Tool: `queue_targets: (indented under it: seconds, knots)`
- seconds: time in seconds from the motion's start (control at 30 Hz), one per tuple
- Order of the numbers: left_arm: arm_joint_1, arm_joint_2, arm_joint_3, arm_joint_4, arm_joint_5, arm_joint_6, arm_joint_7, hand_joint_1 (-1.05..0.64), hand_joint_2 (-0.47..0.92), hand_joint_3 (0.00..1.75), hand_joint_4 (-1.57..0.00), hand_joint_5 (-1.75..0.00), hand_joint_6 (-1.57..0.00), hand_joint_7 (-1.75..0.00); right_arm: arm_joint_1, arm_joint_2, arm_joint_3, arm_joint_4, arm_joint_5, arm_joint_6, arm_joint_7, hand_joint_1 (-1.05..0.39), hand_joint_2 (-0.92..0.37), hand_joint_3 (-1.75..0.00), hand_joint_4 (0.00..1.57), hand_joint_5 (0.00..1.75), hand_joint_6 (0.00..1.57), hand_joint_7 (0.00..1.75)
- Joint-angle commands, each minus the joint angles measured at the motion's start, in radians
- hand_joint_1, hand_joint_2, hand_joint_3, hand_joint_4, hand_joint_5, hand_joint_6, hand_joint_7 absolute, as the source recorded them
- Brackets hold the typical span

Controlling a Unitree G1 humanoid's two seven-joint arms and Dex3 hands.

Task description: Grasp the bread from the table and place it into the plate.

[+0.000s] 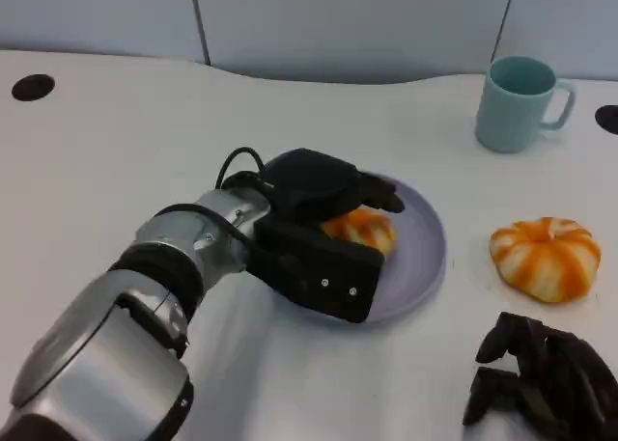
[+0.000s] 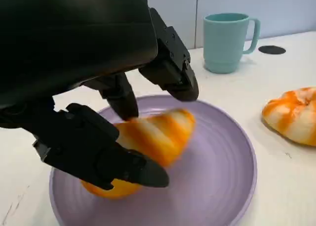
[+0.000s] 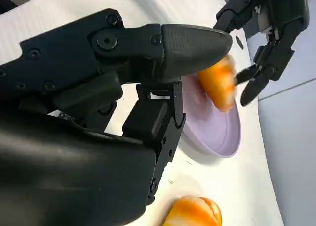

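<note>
An orange-and-white striped bread (image 1: 365, 229) sits inside the purple plate (image 1: 420, 258) at mid-table. My left hand (image 1: 314, 185) hovers right over it. From the left wrist view the bread (image 2: 158, 134) looks blurred and tilted, its low end on the plate (image 2: 217, 176), with my fingers (image 2: 173, 82) spread above it and the thumb in front; I see no firm grip. The right wrist view shows the same bread (image 3: 219, 82) under the spread left hand (image 3: 269, 33). My right hand (image 1: 541, 373) lies near the table's front right corner, holding nothing.
A second striped bread (image 1: 546, 256) lies on the table to the right of the plate, just beyond my right hand. A teal mug (image 1: 517, 103) stands at the back right. Dark round holes (image 1: 33, 87) mark the table's far edges.
</note>
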Motion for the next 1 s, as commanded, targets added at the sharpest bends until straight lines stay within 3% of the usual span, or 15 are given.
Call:
queue_targets:
  seconds: [0.03, 0.1, 0.3, 0.47, 0.8, 1.0]
  knots:
    - [-0.024, 0.013, 0.004, -0.01, -0.007, 0.01, -0.015, -0.9, 0.92, 0.26, -0.01, -0.41, -0.16, -0.01, 0.009, -0.006, -0.003, 0.019, 0.0, -0.006, 0.005, -0.41, -0.92, -0.48, 1.2, 1.13, 1.07, 1.1]
    - [-0.024, 0.014, 0.001, -0.011, -0.002, 0.012, -0.006, -0.92, 0.92, 0.31, 0.0, -0.2, -0.07, -0.02, 0.008, -0.005, -0.003, 0.02, -0.003, -0.007, 0.001, -0.42, -0.92, -0.47, 1.2, 1.13, 1.08, 1.1]
    - [-0.012, 0.028, 0.021, -0.014, -0.019, 0.014, 0.008, -0.97, 0.92, 0.37, 0.0, -0.01, -0.01, 0.0, 0.006, -0.008, -0.005, 0.017, -0.001, 0.009, -0.005, -0.42, -0.92, -0.46, 1.21, 1.13, 1.09, 1.1]
    - [0.007, 0.039, 0.056, -0.017, -0.052, -0.006, -0.005, -0.98, 0.92, 0.39, -0.01, 0.0, -0.03, -0.02, 0.006, -0.008, -0.007, 0.001, 0.002, 0.039, -0.02, -0.42, -0.92, -0.45, 1.21, 1.13, 1.09, 1.1]
    - [0.147, 0.067, 0.323, -0.048, -0.39, -0.125, -0.294, -0.98, 0.92, 0.35, -0.06, -0.04, -0.09, -0.04, -0.002, -0.014, -0.006, 0.022, -0.009, 0.005, -0.007, -0.43, -0.92, -0.45, 1.2, 1.15, 1.1, 1.1]
    - [0.251, 0.035, 0.535, -0.109, -0.672, -0.108, -0.516, -0.92, 0.92, 0.28, -0.27, -0.18, -0.25, -0.1, -0.007, -0.016, -0.008, 0.027, -0.004, 0.005, 0.0, -0.43, -0.92, -0.45, 1.19, 1.15, 1.1, 1.09]
